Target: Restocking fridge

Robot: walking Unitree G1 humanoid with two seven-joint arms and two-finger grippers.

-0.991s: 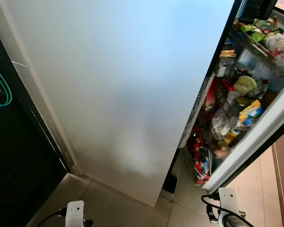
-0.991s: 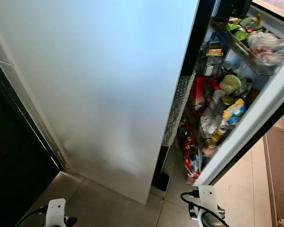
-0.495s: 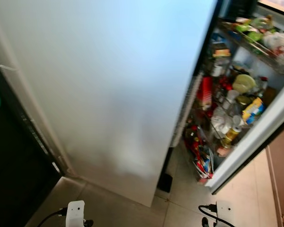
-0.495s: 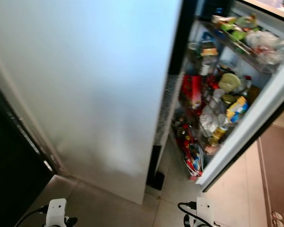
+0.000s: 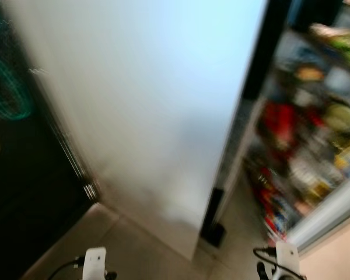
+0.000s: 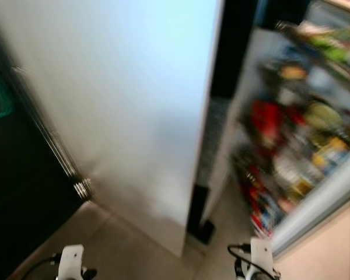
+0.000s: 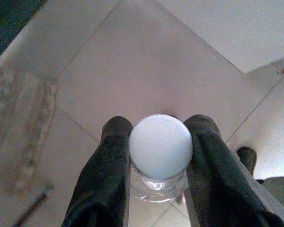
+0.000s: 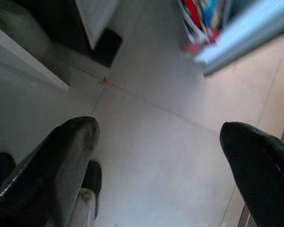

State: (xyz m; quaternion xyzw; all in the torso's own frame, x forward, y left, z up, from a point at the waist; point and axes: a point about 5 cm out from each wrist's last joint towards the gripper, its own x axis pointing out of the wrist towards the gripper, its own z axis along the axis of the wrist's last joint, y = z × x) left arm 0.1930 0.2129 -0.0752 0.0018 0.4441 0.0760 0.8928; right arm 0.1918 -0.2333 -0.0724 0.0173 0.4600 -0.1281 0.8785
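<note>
1. Head views, both eyes: pretty smeared. A big white fridge side panel point(image 5: 163, 105) takes up the middle, and to its right stands the open fridge door with packed shelves point(image 5: 315, 146) – red, yellow and green packets and bottles in a jumble, too blurred to tell what's what. Left of the panel is a dark cabinet front point(image 5: 23, 192) with something teal point(image 5: 9, 93) on it. Below is pale tiled floor point(image 6: 134, 256). White wrist parts of both arms poke up at the bottom edge.

2. Left wrist view: the left gripper point(image 7: 159, 156) is clamped on a clear plastic bottle with a white ribbed screw cap point(image 7: 160, 146) – one black finger point(image 7: 109, 165) pressed to each side just under the cap. You're looking straight down on the cap, so I can't tell what's inside. It hangs low over the floor tiles, with the corner of the white panel nearby.

3. Right wrist view: the right gripper point(image 8: 170, 156) has its two black fingers point(image 8: 61, 156) spread wide with nothing between them – just floor tile. The bottom of the open door with its colourful packets shows beyond.
</note>
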